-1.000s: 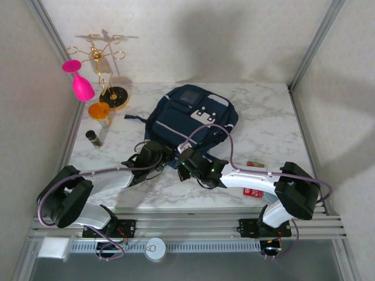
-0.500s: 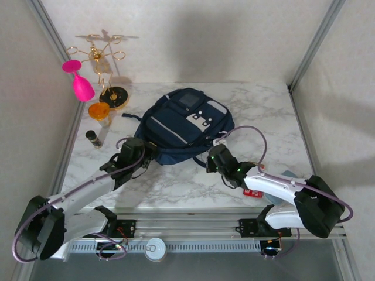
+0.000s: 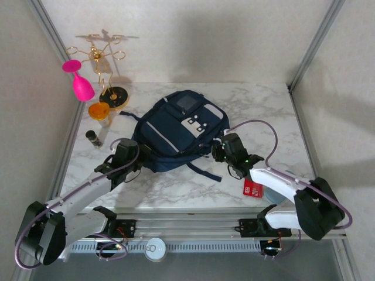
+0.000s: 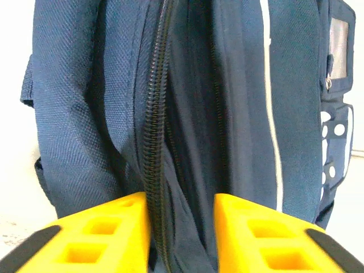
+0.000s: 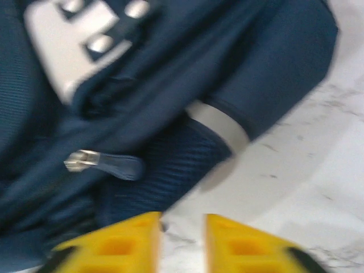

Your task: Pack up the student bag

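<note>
The student bag [image 3: 176, 132], navy with pale stripes and a grey patch, lies flat in the middle of the marble table. My left gripper [image 3: 132, 154] is at its near-left edge. In the left wrist view its yellow fingers [image 4: 122, 224] stand open around a fold of the student bag [image 4: 187, 102] with the black zipper [image 4: 156, 131] between them. My right gripper [image 3: 226, 146] is at the bag's right edge. Its blurred fingers [image 5: 131, 236] stand a little apart over bare marble, just off the student bag [image 5: 159, 153]. A zipper pull [image 5: 102, 162] lies close by.
A gold rack [image 3: 105, 67] with a pink glass [image 3: 79, 83] stands at the back left. An orange cup [image 3: 98, 110] and a dark cylinder [image 3: 92, 138] lie beside it. A red card [image 3: 253, 188] sits under the right arm. A loose strap [image 3: 205, 171] trails toward the front.
The bag has turned and slid a little left. The left gripper has drawn left along with its edge. The right gripper has swung from the bag's near edge out to its right side.
</note>
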